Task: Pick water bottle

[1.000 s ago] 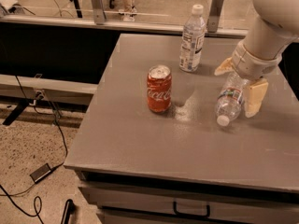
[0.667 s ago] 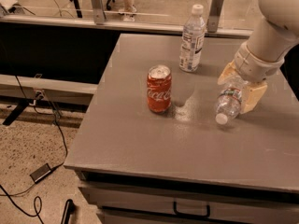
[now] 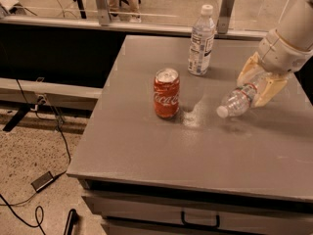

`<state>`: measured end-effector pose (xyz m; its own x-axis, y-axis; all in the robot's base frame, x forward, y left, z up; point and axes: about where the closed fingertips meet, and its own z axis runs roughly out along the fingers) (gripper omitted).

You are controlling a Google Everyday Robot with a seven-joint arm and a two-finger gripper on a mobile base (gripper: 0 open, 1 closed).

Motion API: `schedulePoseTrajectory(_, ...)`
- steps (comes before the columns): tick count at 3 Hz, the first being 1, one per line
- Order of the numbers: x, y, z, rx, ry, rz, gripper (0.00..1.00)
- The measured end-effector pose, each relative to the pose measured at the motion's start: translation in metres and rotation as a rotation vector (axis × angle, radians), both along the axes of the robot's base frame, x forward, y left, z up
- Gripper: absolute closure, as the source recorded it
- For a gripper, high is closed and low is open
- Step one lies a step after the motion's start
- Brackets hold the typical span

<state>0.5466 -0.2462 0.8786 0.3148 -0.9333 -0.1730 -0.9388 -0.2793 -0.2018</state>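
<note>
The water bottle (image 3: pixel 237 101) is clear, ribbed plastic with a small white cap and a narrow red and blue label band. It is tilted, cap pointing down-left, lifted off the grey table (image 3: pixel 195 146) at the right side. My gripper (image 3: pixel 257 84) comes down from the upper right, its yellowish fingers (image 3: pixel 268 89) shut on the bottle's body on both sides.
A red Coca-Cola can (image 3: pixel 166 92) stands upright mid-table. A smoother bottle with a large white label (image 3: pixel 201 40) stands upright at the back. A glass barrier runs behind the table. Cables lie on the floor at left. A drawer handle (image 3: pixel 199 221) is below the front edge.
The gripper has closed around the bottle and raised it off the table, moving slightly up and to the right; the bottle now hangs tilted with its shadow below it.
</note>
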Motion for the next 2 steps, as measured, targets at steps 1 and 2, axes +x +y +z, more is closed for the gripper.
schedulePoseTrajectory(1, 0.002, -0.001, 0.037, 0.098, 0.021, -0.084, 1.00)
schedulePoseTrajectory(2, 0.010, 0.000, 0.054, 0.121, -0.024, -0.095, 1.00)
